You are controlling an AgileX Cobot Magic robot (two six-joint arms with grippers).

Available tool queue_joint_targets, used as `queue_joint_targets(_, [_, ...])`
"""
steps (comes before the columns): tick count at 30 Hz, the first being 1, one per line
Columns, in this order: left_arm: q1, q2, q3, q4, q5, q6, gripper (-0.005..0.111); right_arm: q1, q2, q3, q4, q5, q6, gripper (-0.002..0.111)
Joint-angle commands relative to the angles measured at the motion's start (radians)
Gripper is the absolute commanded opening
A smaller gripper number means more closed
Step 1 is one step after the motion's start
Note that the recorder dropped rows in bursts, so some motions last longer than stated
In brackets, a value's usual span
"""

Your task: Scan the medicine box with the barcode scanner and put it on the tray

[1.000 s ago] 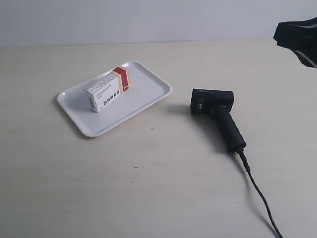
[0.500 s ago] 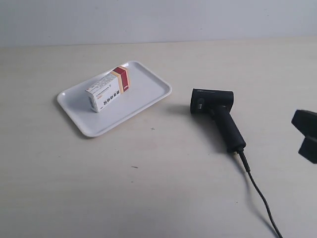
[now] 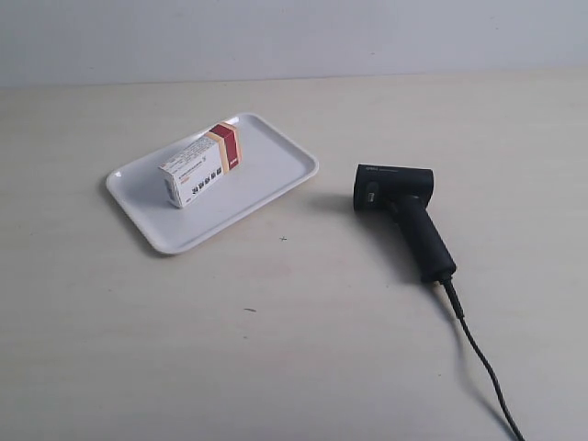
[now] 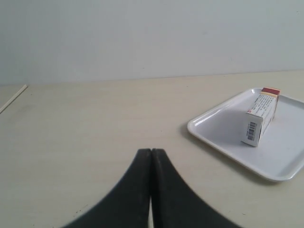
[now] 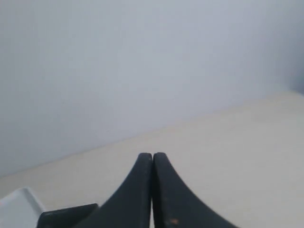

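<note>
Already the medicine box point(image 3: 201, 165) lies inside the tray point(image 3: 266, 179), at the exterior view's upper left of centre. Right of centre, well apart, the barcode scanner point(image 3: 404, 216) lies on the table point(image 3: 276, 322). Both the left gripper point(image 4: 151, 152) and right gripper point(image 5: 152, 156) have fingers pressed together, holding nothing.

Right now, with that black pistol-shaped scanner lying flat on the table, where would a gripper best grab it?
Probably the long handle of the black pistol-shaped barcode scanner, coming from above. It lies flat on its side, so the slim handle offers two narrow opposite faces to close on, while the boxy head looks wider. Gripping mid-handle also keeps clear of the thin black cable trailing from the butt.
</note>
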Motion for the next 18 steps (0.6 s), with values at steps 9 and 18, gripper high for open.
queue_joint_targets(9, [0.000, -0.006, 0.001, -0.013, 0.002, 0.002, 0.001, -0.099, -0.132, 0.004, -0.007, 0.211, -0.119, 0.000])
queue_joint_targets(18, [0.000, -0.006, 0.001, -0.013, 0.002, 0.001, 0.001, -0.099, -0.132, 0.004, -0.009, 0.213, -0.119, 0.000])
